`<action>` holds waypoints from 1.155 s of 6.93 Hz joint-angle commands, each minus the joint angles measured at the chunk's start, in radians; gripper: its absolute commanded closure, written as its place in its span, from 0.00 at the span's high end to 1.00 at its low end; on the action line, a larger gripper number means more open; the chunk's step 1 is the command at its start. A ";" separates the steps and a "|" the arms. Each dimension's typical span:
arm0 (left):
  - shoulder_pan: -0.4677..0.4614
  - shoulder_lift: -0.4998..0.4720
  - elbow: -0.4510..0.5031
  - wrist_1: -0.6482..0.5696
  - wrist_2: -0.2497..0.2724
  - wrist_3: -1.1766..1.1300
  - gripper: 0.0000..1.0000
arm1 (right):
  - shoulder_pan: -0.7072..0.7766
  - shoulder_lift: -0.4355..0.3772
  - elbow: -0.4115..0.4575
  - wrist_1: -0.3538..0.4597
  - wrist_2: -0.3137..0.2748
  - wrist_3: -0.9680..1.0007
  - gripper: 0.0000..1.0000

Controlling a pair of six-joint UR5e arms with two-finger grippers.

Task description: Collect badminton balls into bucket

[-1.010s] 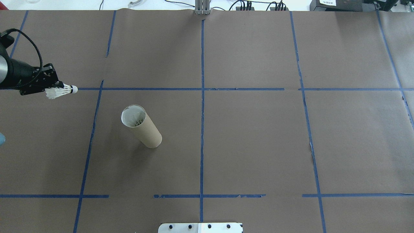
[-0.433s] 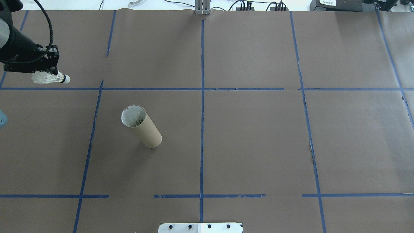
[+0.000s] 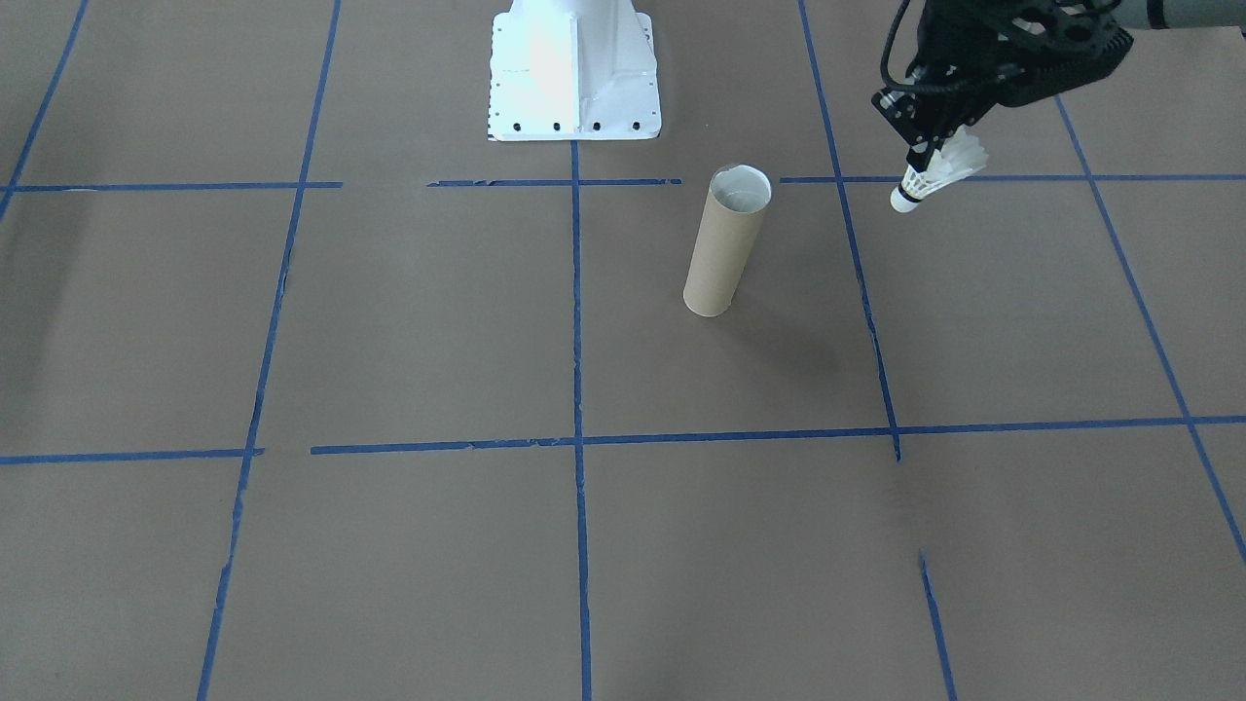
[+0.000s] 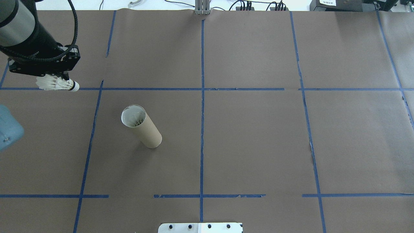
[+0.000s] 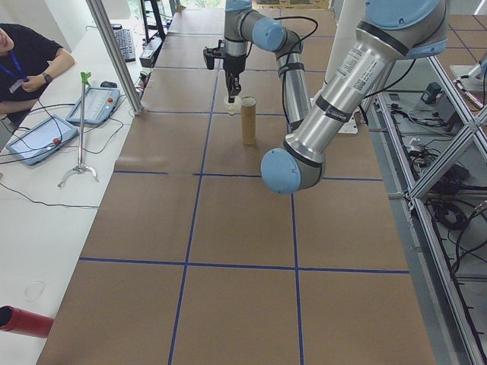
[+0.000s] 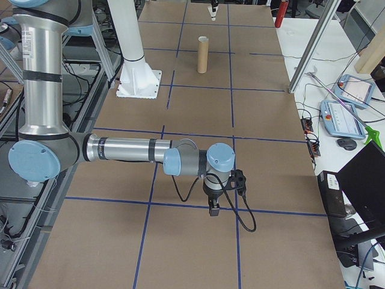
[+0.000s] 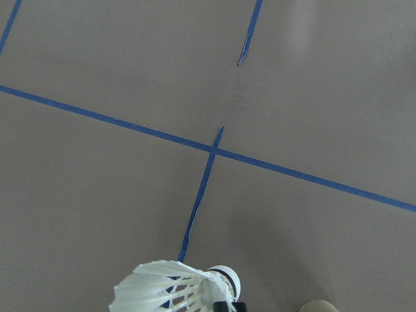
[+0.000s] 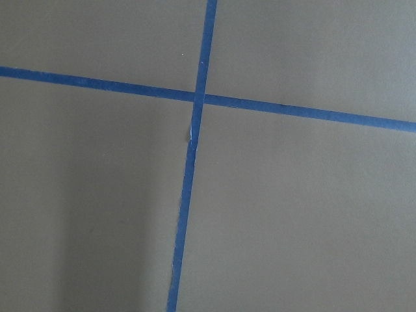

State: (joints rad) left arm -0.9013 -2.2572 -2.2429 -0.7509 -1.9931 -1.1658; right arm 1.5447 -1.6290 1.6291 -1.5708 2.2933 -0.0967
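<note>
Brown paper gridded with blue tape (image 4: 202, 97). Left gripper (image 4: 61, 79) clamped on shuttlecock (image 4: 58, 84), cork leading, likely for tip-first drop. Cardboard tube (image 4: 142, 127) upright, mouth open, well apart. Right gripper (image 6: 213, 211): jaw state unreadable.

Left pincer (image 4: 63, 78) clamped, raised; right arm low.

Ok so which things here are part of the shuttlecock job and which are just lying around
Part of the job:
- shuttlecock, held in the left claw
- cardboard tube, standing upright on the table

Just lying about:
- red cylinder at the table's edge
- tablets beside the table
- white robot base
</note>
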 commanded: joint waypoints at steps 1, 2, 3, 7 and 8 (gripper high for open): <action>0.123 -0.175 0.038 0.123 0.069 -0.204 0.02 | 0.000 0.000 0.002 0.000 0.000 0.000 1.00; 0.184 -0.258 0.137 0.149 0.103 -0.262 0.02 | 0.000 0.000 0.000 0.000 0.000 0.000 1.00; 0.229 -0.342 0.258 0.157 0.108 -0.309 0.02 | 0.000 0.000 0.002 0.000 0.000 0.000 1.00; 0.291 -0.340 0.295 0.211 0.174 -0.341 0.02 | 0.000 0.000 0.000 0.000 0.000 0.000 1.00; 0.289 -0.317 0.295 0.211 0.175 -0.341 0.02 | 0.000 0.000 0.000 0.000 0.000 0.000 1.00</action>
State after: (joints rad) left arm -0.6121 -2.5953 -1.9491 -0.5432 -1.8259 -1.5055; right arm 1.5447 -1.6291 1.6293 -1.5708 2.2933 -0.0966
